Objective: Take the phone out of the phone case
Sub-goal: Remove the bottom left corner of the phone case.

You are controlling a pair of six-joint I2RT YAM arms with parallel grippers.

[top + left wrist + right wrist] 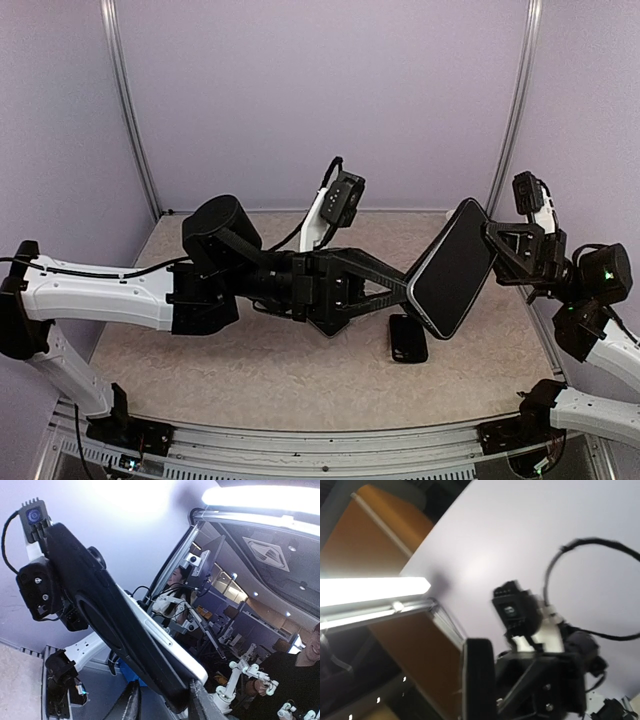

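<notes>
The phone case (pixel 455 268), black with the phone inside, hangs tilted above the table's right half. My right gripper (pixel 493 238) is shut on its upper right end. My left gripper (pixel 405 290) is at its lower left corner. In the left wrist view the case's black back (pixel 95 605) runs diagonally, with the phone's white edge (pixel 165 635) showing along one side. That corner lies between my left gripper's (pixel 165 692) fingers: one finger (pixel 200 702) touches it, while the other (pixel 131 705) stands off with a gap. The right wrist view shows the case end-on (pixel 480 680).
A small flat black object (pixel 408 338) lies on the beige table (pixel 250 370) just below the held case. Purple walls close the back and sides. The left arm (pixel 260 275) stretches across the middle of the table.
</notes>
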